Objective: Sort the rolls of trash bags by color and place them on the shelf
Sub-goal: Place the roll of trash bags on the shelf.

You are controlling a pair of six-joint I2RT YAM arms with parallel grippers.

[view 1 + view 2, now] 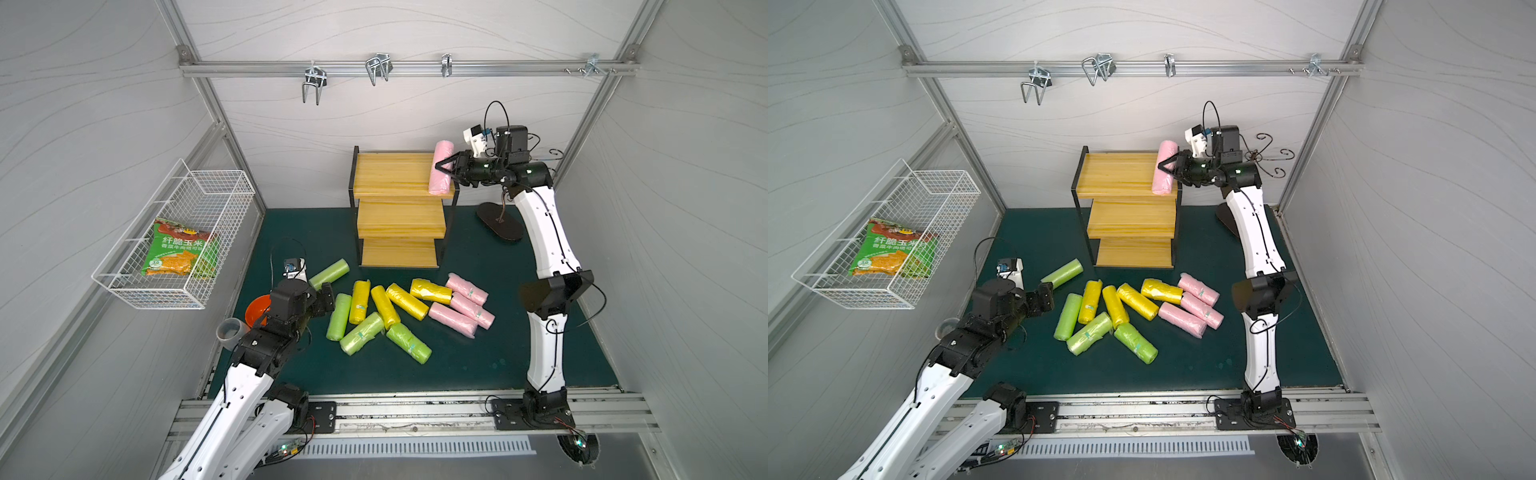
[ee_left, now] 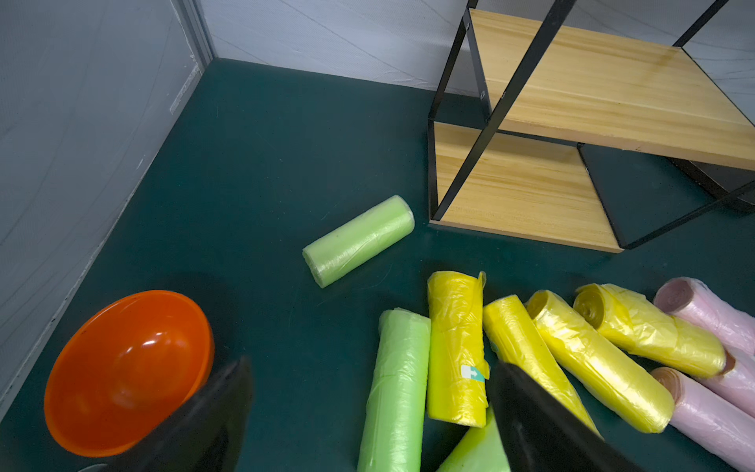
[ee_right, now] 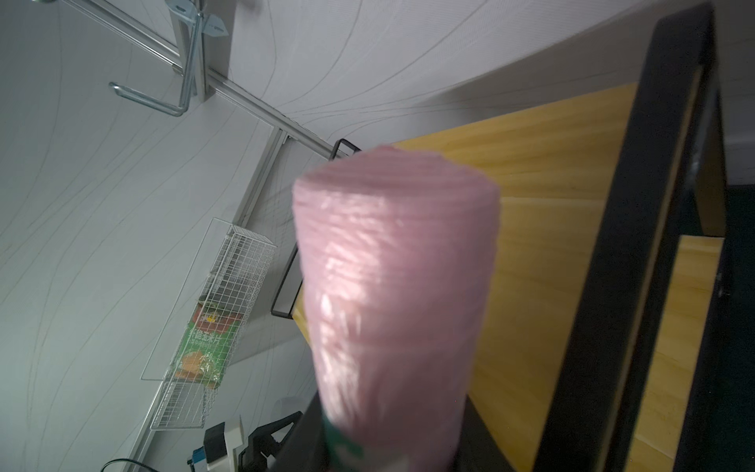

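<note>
Along the left edge of the mat (image 1: 478, 365), the left gripper (image 1: 326, 297) hovers with its fingers spread wide and nothing between them, just beside the lone green roll (image 1: 329, 274). The heap next to it is the first hazard. Three green rolls (image 1: 360, 332), four yellow rolls (image 1: 359, 301) and three pink rolls (image 1: 467, 305) lie touching and crossing. A reach into one of them would probably nudge its neighbours, and round rolls on a flat mat may wander off.

Further right, over the top tier of the shelf (image 1: 395, 174), one pink roll (image 1: 441, 172) is held tilted along the right-hand edge, its near end reaching the front lip. The right gripper (image 1: 444, 163) brackets it from the side. The wrist view is blurred, but the fingers are pressing the roll, not merely flanking it. Set so close to the edge, the roll could drop off the side as the fingers leave, or the crinkly film could cling to them and be dragged. A sideways push might also shift the light shelf.

The mat is dark green and flat, and pale panelled walls close it in. A white wire basket (image 1: 124, 286) on the left wall holds a snack bag (image 1: 178, 249). An orange bowl (image 1: 257, 309) and a clear cup (image 1: 230, 330) sit near the left arm. A rail with hooks (image 1: 374, 66) runs across the back, and a black oval base (image 1: 498, 224) stands at the right.
</note>
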